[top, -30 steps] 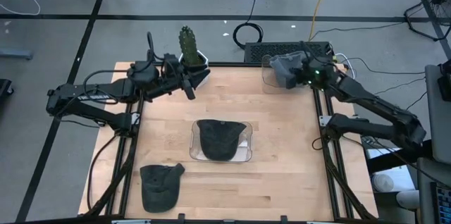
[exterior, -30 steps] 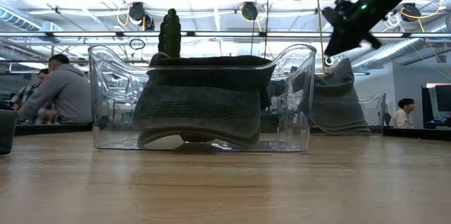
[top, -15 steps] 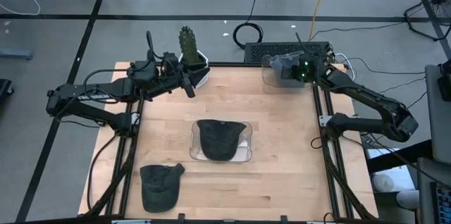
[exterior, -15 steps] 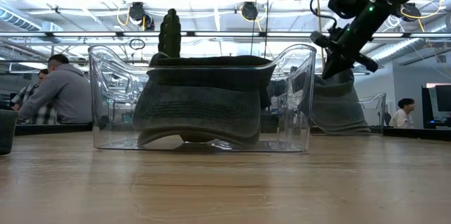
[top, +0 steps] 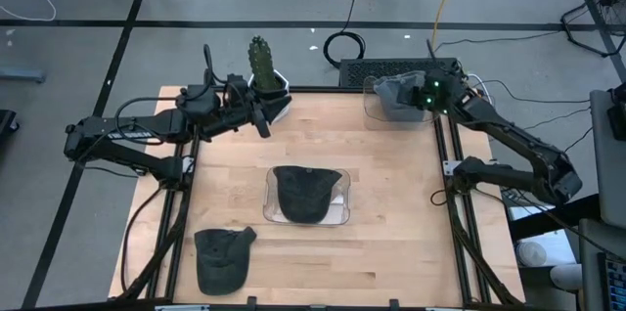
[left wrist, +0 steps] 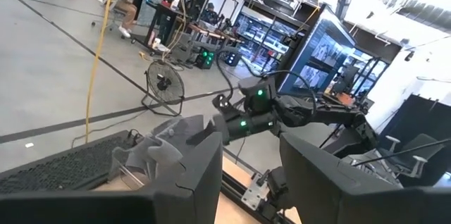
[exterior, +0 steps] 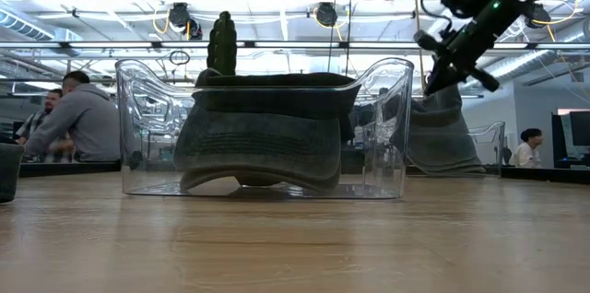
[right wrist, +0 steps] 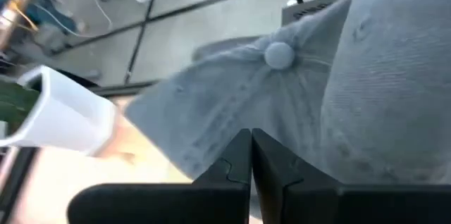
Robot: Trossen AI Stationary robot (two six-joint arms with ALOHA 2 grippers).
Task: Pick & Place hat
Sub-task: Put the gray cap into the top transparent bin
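A grey hat (top: 389, 96) sits crown up in a clear container (top: 371, 108) at the table's far right corner. My right gripper (top: 408, 95) is shut at the hat's top (exterior: 441, 136). A dark hat (top: 305, 194) lies in a clear bin (top: 343, 211) at mid-table. Another dark hat (top: 220, 257) lies flat on the table near the left front. My left gripper (top: 271, 111) hangs open and level over the far left of the table, touching nothing; its wrist view shows its open fingers (left wrist: 250, 182). My right gripper meets the grey hat's crown (right wrist: 232, 115) a little below its top button (right wrist: 280, 55). The shut fingertips (right wrist: 243, 155) come slanting down from the table's right side. Whether a fold of cloth lies between them, the fingers themselves hide. The hat stands upright in its container.
A cactus in a white pot (top: 262, 65) stands at the far edge beside my left gripper. A black keyboard-like box (top: 391, 68) and cables lie beyond the far edge. People sit in the room behind (exterior: 78, 118). Bare wood lies between the centre bin and the right edge.
My right gripper has swung toward the table's far edge and come down onto the top of the grey hat, rolling about its own axis as it went. The hat has stayed in its container.
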